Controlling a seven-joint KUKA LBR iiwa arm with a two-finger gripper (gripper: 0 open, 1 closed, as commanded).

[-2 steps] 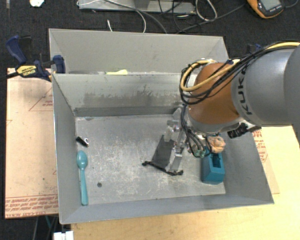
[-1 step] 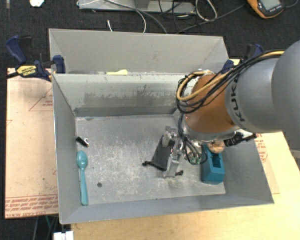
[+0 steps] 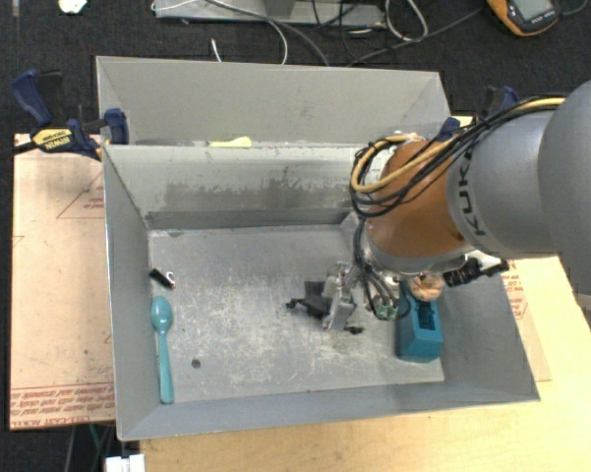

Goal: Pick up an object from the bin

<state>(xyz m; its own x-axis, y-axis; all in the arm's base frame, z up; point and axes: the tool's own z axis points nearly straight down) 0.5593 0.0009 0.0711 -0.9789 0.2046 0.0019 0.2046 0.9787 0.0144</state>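
Black jagged little piece (image 3: 313,299) lies beside claw (image 3: 340,309).

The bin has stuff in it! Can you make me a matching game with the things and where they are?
Things:
1. light blue spoon
2. blue block
3. small black piece
4. gripper

Places in the bin:
A. middle of the floor
B. right side, near the front
C. left side, near the front
D. left side, just behind the spoon

Pairs: 1-C, 2-B, 3-D, 4-A.
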